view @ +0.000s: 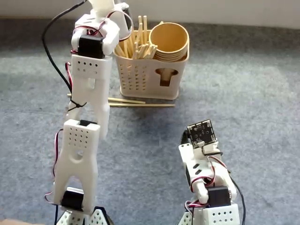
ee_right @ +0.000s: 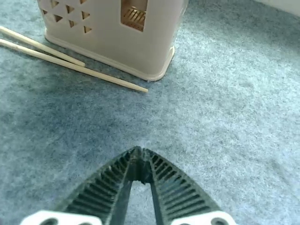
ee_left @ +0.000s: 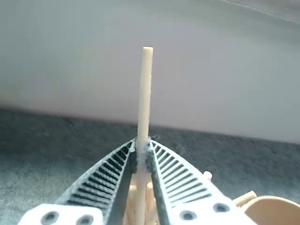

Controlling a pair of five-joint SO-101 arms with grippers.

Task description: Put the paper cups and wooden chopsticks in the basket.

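**Left gripper pinches one chopstick above the basket; right gripper shut on nothing**

The left gripper (ee_left: 143,144) has its ribbed fingers (ee_left: 105,176) closed on a single wooden chopstick (ee_left: 146,93). The stick passes straight through the pinch at the tips. Its upper part stands clear beyond them, and its lower part runs down between the two fingers. Below the fingers are the pale ends of other sticks (ee_left: 245,198) and the rim of a paper cup (ee_left: 276,211).

In the high view this arm stretches across to the left end of the basket (view: 150,77). A bundle of chopsticks (view: 136,47) stands in the basket's left compartment, and stacked paper cups (view: 169,40) fill the right one.

The right gripper (ee_right: 138,153) has its fingers pressed together at the tips with nothing between them. It is low over the grey carpet (ee_right: 225,108), well apart from the basket. Two loose chopsticks (ee_right: 70,64) lie flat on the carpet, just beside the front of the basket's base (ee_right: 117,42), far from either gripper's fingers.
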